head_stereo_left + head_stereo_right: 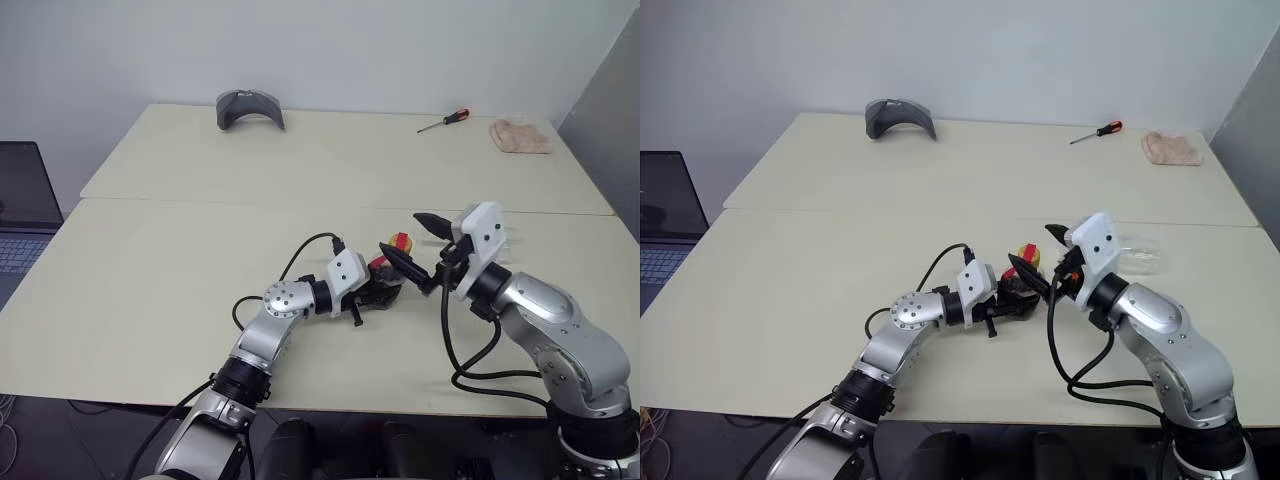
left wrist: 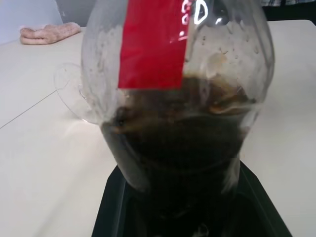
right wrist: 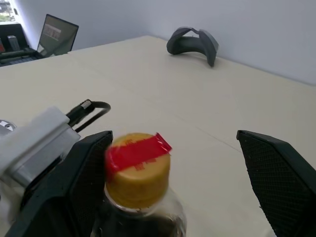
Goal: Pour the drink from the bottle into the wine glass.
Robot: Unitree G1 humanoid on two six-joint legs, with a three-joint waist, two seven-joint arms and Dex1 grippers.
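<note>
Standing upright near the front middle of the tabletop [image 1: 150, 270], the bottle [image 2: 177, 98] was clamped at its lower body by the left claw [image 1: 385, 290], fingers together on it. Drink [image 2: 173, 143]: dark brown, filling roughly the lower half. Label: red strip running up the neck. Cap [image 3: 138, 168]: yellow with red tape across its top, on the bottle.

Right claw [image 3: 173, 163]: fingers well apart, one on each side of the cap, with no contact visible. It approached from the robot's right, level, pointing toward the left arm. Key relation: the bottle's long axis stood vertical, the cap sat between the two spread fingers and slightly nearer one of them, so the right claw was the nearer free one for the cap. Judged step: closing on the cap to unscrew it; pouring not yet begun.

Wine glass [image 1: 1140, 250]: clear, on the tabletop just behind the right arm, to the robot's right of the bottle. In the left wrist view a curved clear edge showed beside the bottle. Whether it stood or lay on its side could not be told; stem and foot hard to make out, and the arm cut part of it off.

Other items: grey headset [image 1: 250, 108], screwdriver [image 1: 444, 121] and folded cloth [image 1: 520, 136] at the far edge, well apart from the work; laptop [image 1: 22, 205] beside the tabletop at the robot's left.
</note>
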